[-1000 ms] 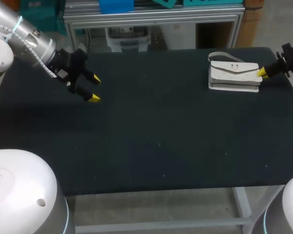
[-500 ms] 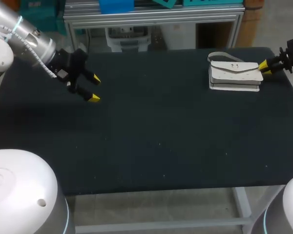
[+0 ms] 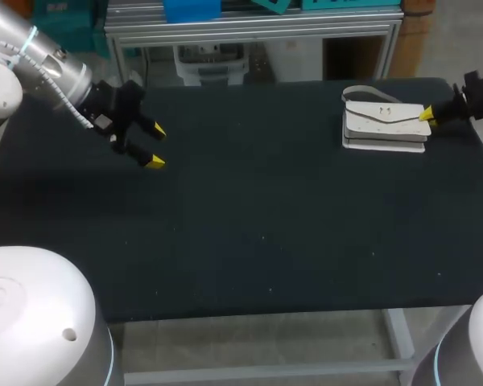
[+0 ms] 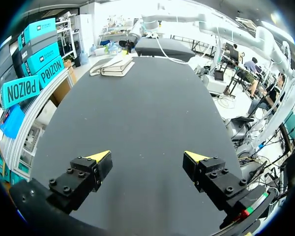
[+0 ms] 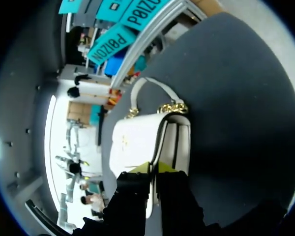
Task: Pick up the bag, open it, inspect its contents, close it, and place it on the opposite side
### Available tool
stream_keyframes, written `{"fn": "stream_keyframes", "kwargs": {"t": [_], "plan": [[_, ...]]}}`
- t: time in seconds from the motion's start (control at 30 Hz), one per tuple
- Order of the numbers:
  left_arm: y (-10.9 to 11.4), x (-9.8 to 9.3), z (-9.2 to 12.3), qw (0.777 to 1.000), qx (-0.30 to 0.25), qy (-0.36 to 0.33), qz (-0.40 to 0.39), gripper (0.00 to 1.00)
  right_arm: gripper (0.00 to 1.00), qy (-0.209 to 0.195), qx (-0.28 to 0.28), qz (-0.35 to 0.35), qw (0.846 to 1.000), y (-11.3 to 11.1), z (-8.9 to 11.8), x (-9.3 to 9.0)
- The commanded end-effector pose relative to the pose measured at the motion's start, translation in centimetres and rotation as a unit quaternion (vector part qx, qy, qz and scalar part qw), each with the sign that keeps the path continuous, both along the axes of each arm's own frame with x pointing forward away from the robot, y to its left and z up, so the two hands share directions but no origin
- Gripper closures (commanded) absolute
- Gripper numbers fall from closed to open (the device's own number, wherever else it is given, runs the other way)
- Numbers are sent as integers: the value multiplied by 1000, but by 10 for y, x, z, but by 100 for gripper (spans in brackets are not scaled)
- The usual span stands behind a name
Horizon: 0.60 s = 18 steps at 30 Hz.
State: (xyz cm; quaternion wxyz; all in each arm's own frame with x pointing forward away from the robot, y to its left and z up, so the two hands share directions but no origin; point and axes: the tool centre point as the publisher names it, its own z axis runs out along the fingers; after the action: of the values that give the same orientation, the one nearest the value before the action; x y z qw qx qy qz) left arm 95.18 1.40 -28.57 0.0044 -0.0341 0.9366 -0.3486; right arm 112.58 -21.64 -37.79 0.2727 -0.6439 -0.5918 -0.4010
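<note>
My left gripper (image 3: 156,146) hangs above the far left part of the black table (image 3: 249,233), its two yellow-tipped fingers spread wide with nothing between them. In the left wrist view the same gripper (image 4: 147,157) shows its fingers well apart over bare tabletop (image 4: 142,108). Far ahead of it, at the other end of the table, lies the bag (image 4: 113,66), with my right arm beyond it.

The bag (image 3: 385,125) is white and lies flat at the far right of the table, near the far edge. Its flap (image 3: 386,112) faces up. Its handle (image 3: 362,92) loops out from the bag's far left side and rests on the table.

My right gripper (image 3: 426,117) comes in from the right and meets the bag at its right end, at the flap's corner. In the right wrist view my right gripper (image 5: 154,168) has its fingers drawn close together. The dark edge of the flap (image 5: 132,142) runs in between the two yellow tips, so they pinch the flap from both sides. Ahead of the fingers the bag (image 5: 179,147) stretches away over the table (image 5: 236,98), and the flap's edge stands a little apart from the body beside it. At the bag's far end, gold chain links (image 5: 172,107) join the pale handle (image 5: 142,86), which arcs beyond them.
</note>
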Motion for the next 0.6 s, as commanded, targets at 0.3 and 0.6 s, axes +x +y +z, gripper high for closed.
{"fn": "stream_keyframes", "kwargs": {"t": [0.3,0.6], "plan": [[0,0,-1,1000,-1,-1,0,0,100,73,40,164,983,34,-5,-27],[0,0,-1,1000,-1,-1,0,0,100,74,55,211,973,76,2,-59]]}}
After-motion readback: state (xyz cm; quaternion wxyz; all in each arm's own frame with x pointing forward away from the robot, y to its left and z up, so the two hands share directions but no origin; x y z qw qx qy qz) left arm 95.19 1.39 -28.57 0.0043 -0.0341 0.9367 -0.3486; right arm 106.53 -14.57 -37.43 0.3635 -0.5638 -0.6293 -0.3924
